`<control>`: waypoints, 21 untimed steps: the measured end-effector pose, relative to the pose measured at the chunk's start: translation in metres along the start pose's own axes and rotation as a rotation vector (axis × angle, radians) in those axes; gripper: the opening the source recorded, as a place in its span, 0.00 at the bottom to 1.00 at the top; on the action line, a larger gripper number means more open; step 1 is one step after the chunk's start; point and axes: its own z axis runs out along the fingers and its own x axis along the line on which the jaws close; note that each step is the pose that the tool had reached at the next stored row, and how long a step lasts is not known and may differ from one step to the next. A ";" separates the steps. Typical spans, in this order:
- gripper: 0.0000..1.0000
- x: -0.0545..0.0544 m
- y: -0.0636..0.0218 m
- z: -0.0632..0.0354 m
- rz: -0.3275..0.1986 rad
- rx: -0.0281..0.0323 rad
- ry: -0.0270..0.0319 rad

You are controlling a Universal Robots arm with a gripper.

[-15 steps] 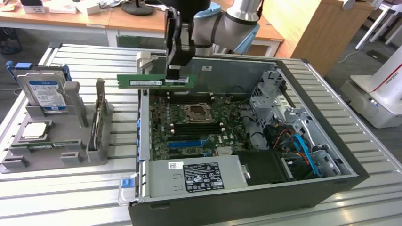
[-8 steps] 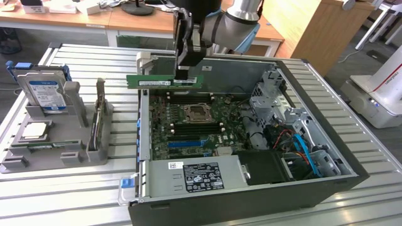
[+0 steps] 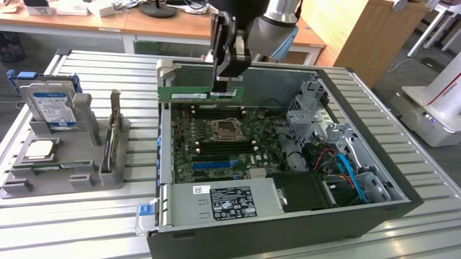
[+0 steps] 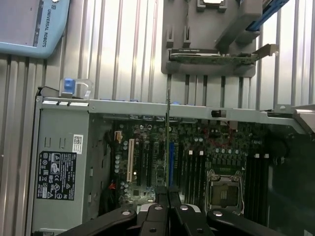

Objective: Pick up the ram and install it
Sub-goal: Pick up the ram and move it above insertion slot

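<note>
Nearest stands the open black computer case (image 3: 288,229) on the slatted metal tabletop (image 3: 72,226), its green motherboard (image 3: 205,148) exposed, and above it the slim green ram strip (image 3: 191,94) hangs on edge, clamped tight in the black end effector (image 3: 224,86)

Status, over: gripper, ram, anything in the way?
Gripper shut on the ram. Ram above the open computer case, not yet in a slot. Nothing seen between it and motherboard.
</note>
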 end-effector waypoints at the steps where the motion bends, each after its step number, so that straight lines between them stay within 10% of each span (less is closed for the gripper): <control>1: 0.12 0.000 -0.0028 -0.0001 0.000 -0.0001 0.0000; 21: 0.12 0.004 -0.0619 -0.0027 0.000 -0.0008 0.0000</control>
